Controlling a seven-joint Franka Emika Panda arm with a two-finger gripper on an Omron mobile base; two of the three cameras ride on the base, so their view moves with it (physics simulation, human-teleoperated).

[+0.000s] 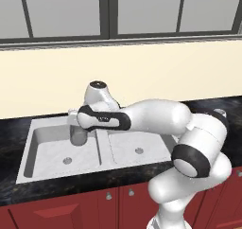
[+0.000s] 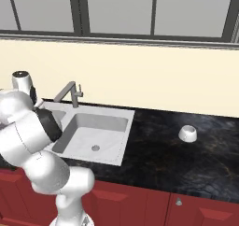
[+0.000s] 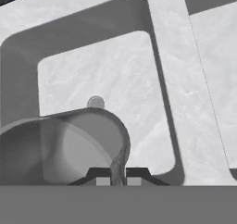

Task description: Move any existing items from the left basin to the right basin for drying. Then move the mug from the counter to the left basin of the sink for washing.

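My gripper (image 1: 78, 127) is shut on the rim of the dark grey cup (image 1: 78, 136), which hangs above the back of the left basin (image 1: 49, 153). In the hand view the cup (image 3: 60, 149) is close up at lower left. Its wall runs between my fingertips (image 3: 102, 180), with my gripper (image 3: 118, 177) over the left basin (image 3: 115, 70) and its drain (image 3: 96, 102). The right basin (image 1: 137, 145) has nothing in it; the right base view also takes in the right basin (image 2: 100, 131). The white-grey mug (image 2: 187, 133) stands on the black counter (image 2: 154, 150), far right of the sink.
A grey faucet (image 2: 69, 92) rises at the sink's back rim, close to my arm. The divider (image 1: 99, 145) separates the two bowls. A cream wall and windows stand behind the counter. Red cabinet fronts (image 1: 71, 209) run below.
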